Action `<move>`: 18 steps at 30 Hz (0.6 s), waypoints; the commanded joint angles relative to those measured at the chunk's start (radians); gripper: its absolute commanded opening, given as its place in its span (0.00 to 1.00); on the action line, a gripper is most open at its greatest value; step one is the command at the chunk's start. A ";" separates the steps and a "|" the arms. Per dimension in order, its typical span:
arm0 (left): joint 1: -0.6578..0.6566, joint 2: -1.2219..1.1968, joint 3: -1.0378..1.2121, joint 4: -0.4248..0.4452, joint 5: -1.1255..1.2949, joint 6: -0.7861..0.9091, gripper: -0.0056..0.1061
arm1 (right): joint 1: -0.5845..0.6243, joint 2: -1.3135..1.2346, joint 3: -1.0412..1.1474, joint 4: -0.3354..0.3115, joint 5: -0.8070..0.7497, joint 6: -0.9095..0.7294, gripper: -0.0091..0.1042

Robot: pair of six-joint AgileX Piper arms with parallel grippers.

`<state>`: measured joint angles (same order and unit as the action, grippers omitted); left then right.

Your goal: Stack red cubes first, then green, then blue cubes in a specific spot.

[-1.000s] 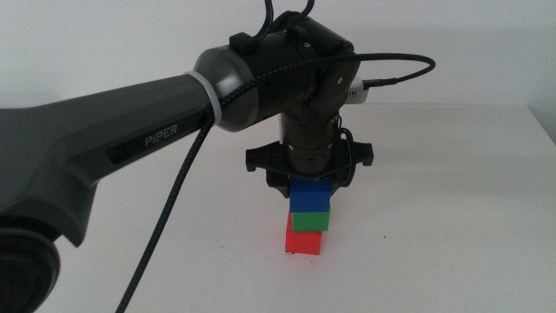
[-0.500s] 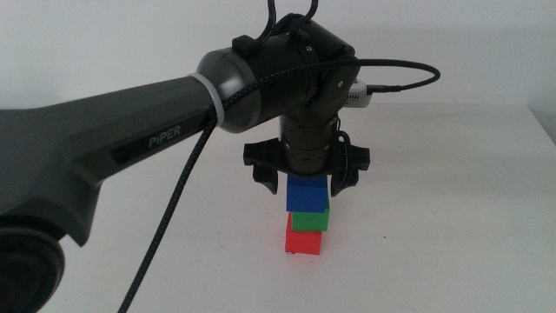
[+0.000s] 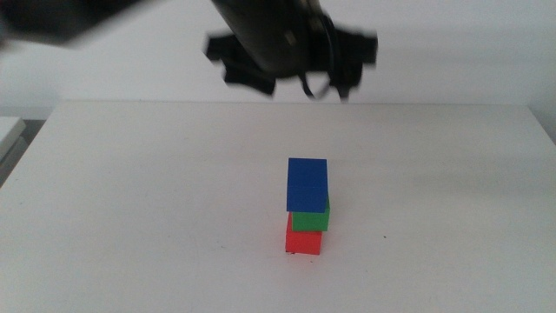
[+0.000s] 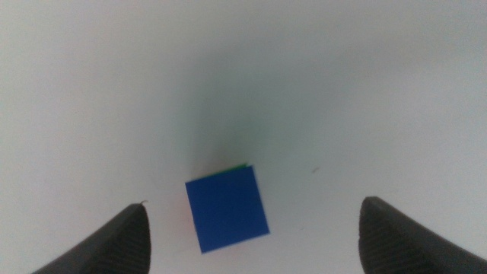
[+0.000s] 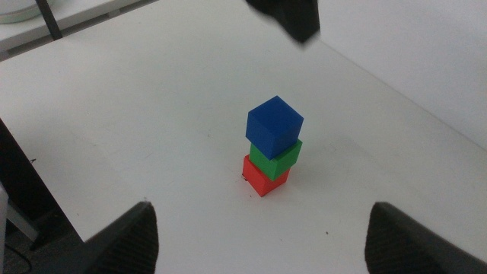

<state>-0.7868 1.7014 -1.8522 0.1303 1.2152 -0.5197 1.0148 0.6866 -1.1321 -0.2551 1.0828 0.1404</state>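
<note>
A stack stands on the white table: the red cube [image 3: 304,240] at the bottom, the green cube [image 3: 312,220] on it, the blue cube [image 3: 307,183] on top, shifted slightly sideways. The spot is hidden under the stack. My left gripper [image 3: 301,85] is open and empty, blurred, high above the stack. In the left wrist view the blue cube [image 4: 227,209] lies far below between the open jaws of the left gripper [image 4: 253,204], with a sliver of green [image 4: 239,165] showing. My right gripper [image 5: 262,217] is open and empty, well away from the stack [image 5: 272,144].
The table's far edge [image 3: 434,104] runs behind the stack. A tiny black mark [image 3: 387,236] lies to the right of the stack. In the right wrist view the table edge [image 5: 53,190] drops off beside a dark stand [image 5: 23,190].
The left gripper has risen from around the blue cube to high above the stack, with its jaws open. The arm has left most of the view. The stack has not moved.
</note>
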 commanded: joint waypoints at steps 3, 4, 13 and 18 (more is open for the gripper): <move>-0.001 -0.143 -0.009 0.031 0.006 0.137 0.89 | 0.002 -0.004 0.005 -0.003 -0.007 -0.001 0.86; -0.001 -0.173 -0.007 0.047 0.006 0.211 0.89 | 0.002 -0.004 0.005 -0.003 -0.007 -0.001 0.86; 0.250 -0.443 0.116 -0.048 0.006 0.494 0.89 | 0.002 -0.004 0.005 -0.003 -0.007 -0.001 0.86; 0.576 -0.656 0.323 -0.283 -0.033 0.731 0.89 | 0.002 -0.004 0.005 -0.003 -0.007 -0.001 0.86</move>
<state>-0.2900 1.1149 -1.5840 -0.0621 1.2008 0.1251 1.0148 0.6866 -1.1321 -0.2551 1.0828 0.1404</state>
